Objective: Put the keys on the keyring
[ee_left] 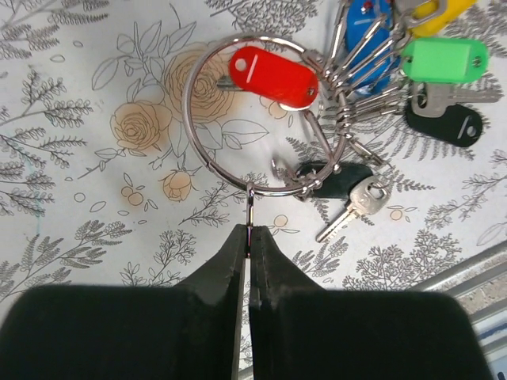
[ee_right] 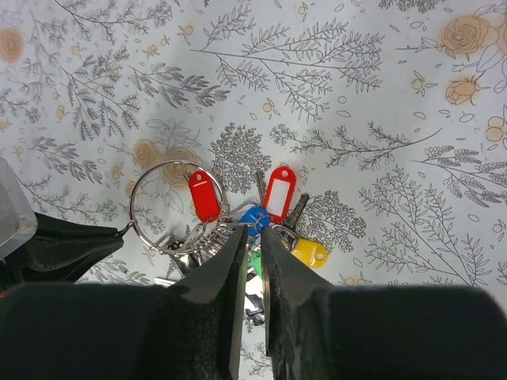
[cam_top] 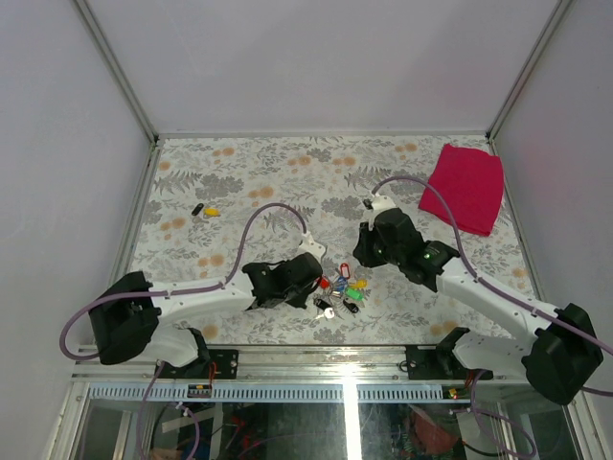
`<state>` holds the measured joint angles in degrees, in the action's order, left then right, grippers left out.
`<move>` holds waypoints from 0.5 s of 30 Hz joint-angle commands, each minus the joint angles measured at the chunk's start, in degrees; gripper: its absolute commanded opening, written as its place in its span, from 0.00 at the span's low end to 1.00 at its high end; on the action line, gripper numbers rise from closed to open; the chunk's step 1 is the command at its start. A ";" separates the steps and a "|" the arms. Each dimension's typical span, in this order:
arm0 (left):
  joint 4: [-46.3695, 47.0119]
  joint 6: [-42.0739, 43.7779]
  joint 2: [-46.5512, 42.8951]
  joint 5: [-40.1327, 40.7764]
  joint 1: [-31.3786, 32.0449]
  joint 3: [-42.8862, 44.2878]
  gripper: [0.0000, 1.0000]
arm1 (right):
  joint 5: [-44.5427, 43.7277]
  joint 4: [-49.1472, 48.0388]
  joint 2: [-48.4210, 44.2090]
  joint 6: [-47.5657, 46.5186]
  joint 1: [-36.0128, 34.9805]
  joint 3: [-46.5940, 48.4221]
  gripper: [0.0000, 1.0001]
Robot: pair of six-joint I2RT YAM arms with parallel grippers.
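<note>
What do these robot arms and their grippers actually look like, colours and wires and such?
Both the left arm and right arm have white tube-like links joined by chunky black housings. A mauve cable loops along each. Small green lights glow on the right arm's wrist. The left gripper and right gripper are matt black, with two wedge-shaped fingers tapering to thin tips.

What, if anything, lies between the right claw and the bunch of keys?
Nothing visible. The right gripper has its tips a little way from the keys. The left gripper pinches the keyring from the other side, clear of that path.
</note>
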<state>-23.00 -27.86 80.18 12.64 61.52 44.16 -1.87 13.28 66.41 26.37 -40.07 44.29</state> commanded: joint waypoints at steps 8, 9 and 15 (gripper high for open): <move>-4.70 8.50 -7.22 -0.89 0.45 6.91 0.00 | 1.85 -5.88 -11.90 -0.71 0.26 -3.14 0.14; -4.91 9.50 -7.71 -1.48 0.47 7.42 0.00 | 1.93 -6.32 -12.90 -0.14 0.26 -3.69 0.16; -7.07 15.86 -8.25 -3.58 0.62 11.42 0.00 | 5.64 -2.80 -16.39 1.12 0.29 -2.59 0.29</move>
<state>-28.36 -18.00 72.71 10.57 61.58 52.05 0.62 10.02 52.10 26.33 -40.05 40.21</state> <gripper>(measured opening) 0.020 0.257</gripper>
